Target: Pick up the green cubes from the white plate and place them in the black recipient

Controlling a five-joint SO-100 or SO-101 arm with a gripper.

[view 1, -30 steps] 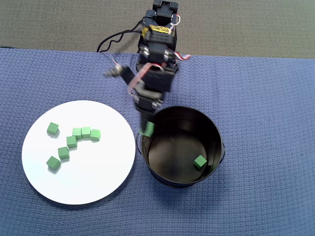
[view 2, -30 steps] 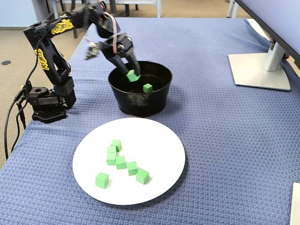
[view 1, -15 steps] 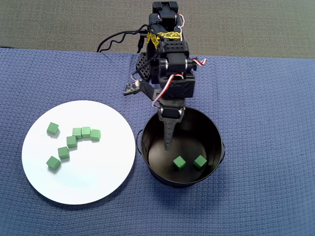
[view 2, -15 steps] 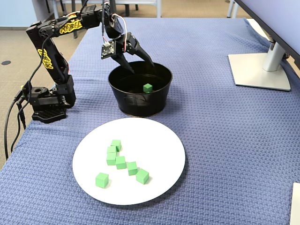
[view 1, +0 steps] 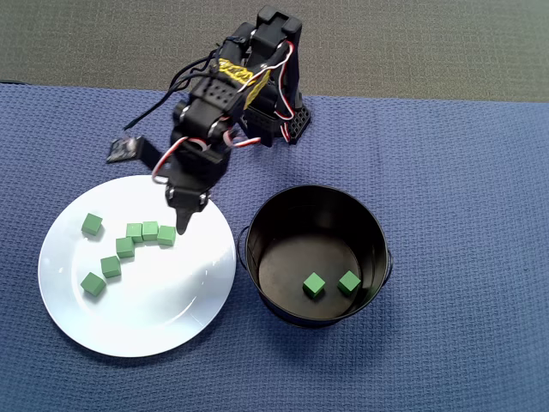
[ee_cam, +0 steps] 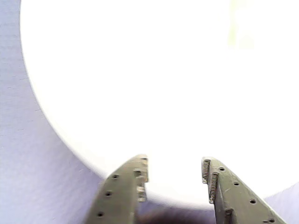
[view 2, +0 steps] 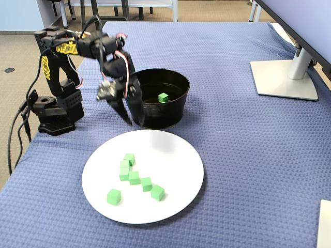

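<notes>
The pincer [view 1: 182,225], parted and empty, hung over the white plate [view 1: 171,318]; best straddle the nearest green cube [view 1: 166,235] squarely.

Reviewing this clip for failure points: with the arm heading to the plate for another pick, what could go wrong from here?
1. Five of the cubes sit packed in a bent row on the plate; the open pincer could catch two or knock neighbours aside.
2. The plate looks glossy, so a nudged cube may slide off.
3. The wrist view is washed out white, hiding the cubes.
</notes>
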